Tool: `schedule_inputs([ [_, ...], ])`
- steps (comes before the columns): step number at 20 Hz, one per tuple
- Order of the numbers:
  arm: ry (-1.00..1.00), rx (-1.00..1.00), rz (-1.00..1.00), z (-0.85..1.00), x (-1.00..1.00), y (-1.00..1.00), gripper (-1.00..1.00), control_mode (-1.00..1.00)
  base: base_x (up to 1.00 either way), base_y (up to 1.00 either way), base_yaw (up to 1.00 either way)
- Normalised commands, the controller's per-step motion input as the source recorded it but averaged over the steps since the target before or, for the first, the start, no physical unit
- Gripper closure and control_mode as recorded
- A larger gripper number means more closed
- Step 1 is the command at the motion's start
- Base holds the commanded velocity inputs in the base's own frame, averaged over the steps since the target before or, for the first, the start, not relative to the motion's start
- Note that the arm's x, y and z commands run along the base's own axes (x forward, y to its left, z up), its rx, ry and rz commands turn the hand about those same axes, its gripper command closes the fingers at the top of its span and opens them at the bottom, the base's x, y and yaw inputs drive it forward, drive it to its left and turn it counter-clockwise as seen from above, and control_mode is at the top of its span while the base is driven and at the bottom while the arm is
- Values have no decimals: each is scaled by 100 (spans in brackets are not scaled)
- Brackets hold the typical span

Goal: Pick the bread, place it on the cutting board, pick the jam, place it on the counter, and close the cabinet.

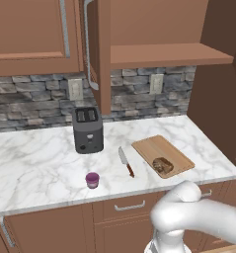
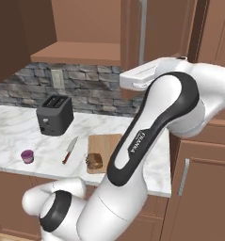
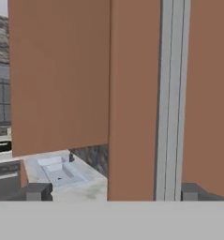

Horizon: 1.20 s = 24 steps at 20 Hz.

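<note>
Facing the open cabinet (image 1: 100,54) door: tool (image 3: 111,193) spread wide, gripping nothing, its silver handle (image 3: 172,98) between the fingertips.
Bread (image 1: 162,165) lies on cutting board (image 1: 150,147); jam (image 1: 92,180) stands on desk (image 1: 35,165), near knife (image 1: 125,161) and toaster (image 1: 87,129).

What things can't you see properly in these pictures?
- Bread on the cutting board: right base view, the arm covers the board's right end.
- Open cabinet: left base view, its top is cut off.
- Gripper: hand view, cabinet door and handle block what lies behind.
</note>
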Motion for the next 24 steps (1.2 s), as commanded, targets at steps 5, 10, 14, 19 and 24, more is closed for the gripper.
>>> schedule_inputs([
  [5, -8, 5, -6, 0, 0, 38, -100, -100, 0, 0, 0],
  [10, -1, 3, -7, 0, 0, 45, -100, -100, 0, 0, 0],
  [14, 0, 1, -4, 0, 0, 36, -100, -100, 0, 0, 0],
  [19, 0, 1, -2, 0, 0, 31, -100, -100, 0, 0, 0],
  [24, -2, 2, -1, 0, 0, 17, -100, -100, 0, 0, 0],
])
